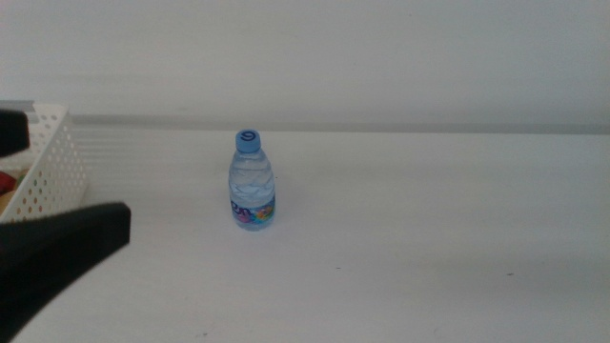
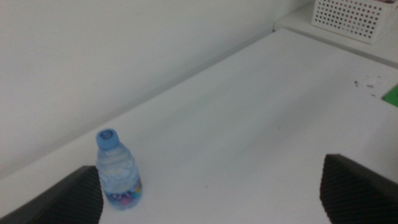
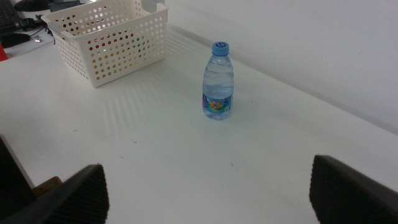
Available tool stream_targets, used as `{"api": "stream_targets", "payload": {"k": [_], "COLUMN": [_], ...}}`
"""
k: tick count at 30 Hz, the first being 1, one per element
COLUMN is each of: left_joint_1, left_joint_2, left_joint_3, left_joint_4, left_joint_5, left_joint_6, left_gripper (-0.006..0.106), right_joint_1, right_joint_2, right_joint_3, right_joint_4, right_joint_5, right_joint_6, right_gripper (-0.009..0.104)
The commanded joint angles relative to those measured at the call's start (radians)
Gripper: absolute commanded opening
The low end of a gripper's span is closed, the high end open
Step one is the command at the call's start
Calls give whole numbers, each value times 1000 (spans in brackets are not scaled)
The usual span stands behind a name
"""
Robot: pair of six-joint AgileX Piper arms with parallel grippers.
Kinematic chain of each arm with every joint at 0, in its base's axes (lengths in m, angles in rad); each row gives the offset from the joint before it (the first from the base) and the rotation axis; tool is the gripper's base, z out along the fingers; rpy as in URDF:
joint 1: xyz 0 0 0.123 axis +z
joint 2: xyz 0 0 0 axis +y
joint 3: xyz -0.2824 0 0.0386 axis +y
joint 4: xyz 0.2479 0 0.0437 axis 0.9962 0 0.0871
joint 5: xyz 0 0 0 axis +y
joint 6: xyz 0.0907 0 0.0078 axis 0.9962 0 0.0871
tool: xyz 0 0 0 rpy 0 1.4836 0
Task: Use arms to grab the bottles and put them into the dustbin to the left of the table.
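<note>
I see 1 water bottle [image 1: 252, 181] upright on the table [image 1: 429, 238], the dustbin [image 1: 46, 162] off left; left gripper [image 2: 211, 199] and right gripper [image 3: 208, 199] both hover spread wide, holding nothing.

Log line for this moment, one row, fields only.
water bottle upright on table, untouched | dustbin holds items | left gripper open, facing bottle | right gripper open, apart from bottle

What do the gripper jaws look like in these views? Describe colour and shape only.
Only the jaws show. The left gripper has two dark, matte jaws, wedge-shaped with a faint textured surface, rising as blunt slabs. The right gripper has the same black, blocky jaws with angled tips. In the middle view, a black tapered jaw of the left gripper shows blurred. No cables, bands or markings are visible.
</note>
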Motion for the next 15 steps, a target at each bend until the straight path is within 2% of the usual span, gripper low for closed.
{"api": "stream_targets", "payload": {"k": [1, 8, 12, 15], "left_joint_1": [-9, -9, -9, -9], "left_joint_2": [-6, -6, -6, -12], "left_joint_3": [4, 4, 19, 119], "left_joint_4": [16, 32, 131, 172], "left_joint_5": [-47, -140, -155, -260], "left_joint_6": [-7, -7, -36, -161], "left_gripper": [94, 94, 94, 94], "right_joint_1": [0, 0, 0, 0], "right_joint_2": [-4, -4, -4, -4], "right_joint_3": [3, 3, 3, 3], "right_joint_4": [0, 0, 0, 0], "right_joint_5": [-9, -9, -9, -9], "right_joint_6": [-1, -1, -1, -1], "right_gripper": [86, 86, 86, 86]}}
